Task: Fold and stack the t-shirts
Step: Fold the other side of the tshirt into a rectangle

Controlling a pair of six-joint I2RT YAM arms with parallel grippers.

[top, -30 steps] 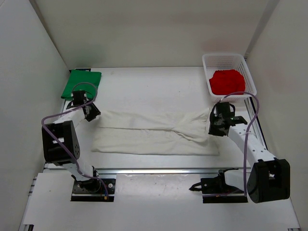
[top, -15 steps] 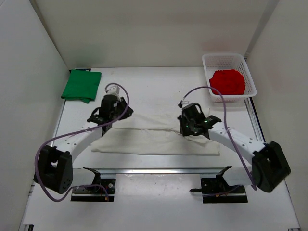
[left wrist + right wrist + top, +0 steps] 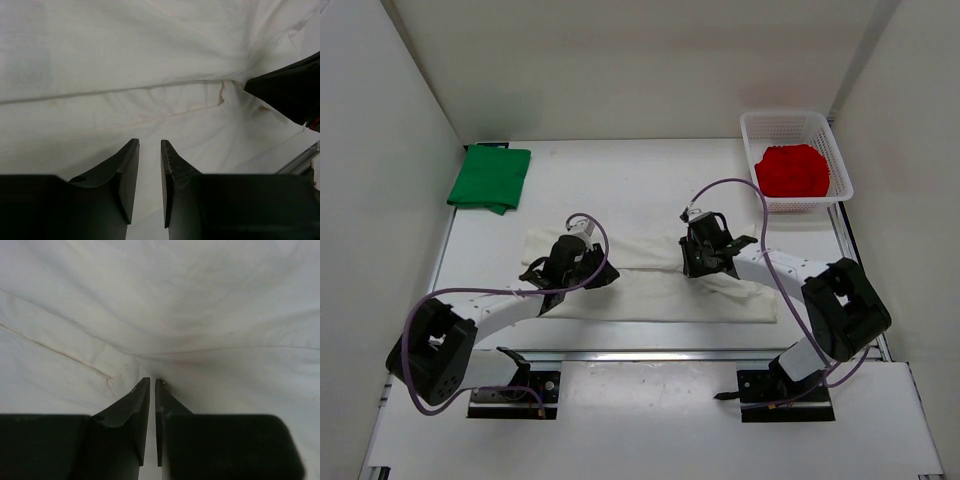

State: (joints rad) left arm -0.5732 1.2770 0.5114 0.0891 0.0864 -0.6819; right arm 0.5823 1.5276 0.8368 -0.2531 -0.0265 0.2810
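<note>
White t-shirt (image 3: 650,290) lies flat, long axis running left to right.

Bright, even light is falling from overhead onto the desk (image 3: 640,175), throwing only faint soft shadows along the white shirt (image 3: 650,295). In my wrist views the shirt is looking pale and low in contrast, and my dark fingers (image 3: 134,412) are blurring up close.
</note>
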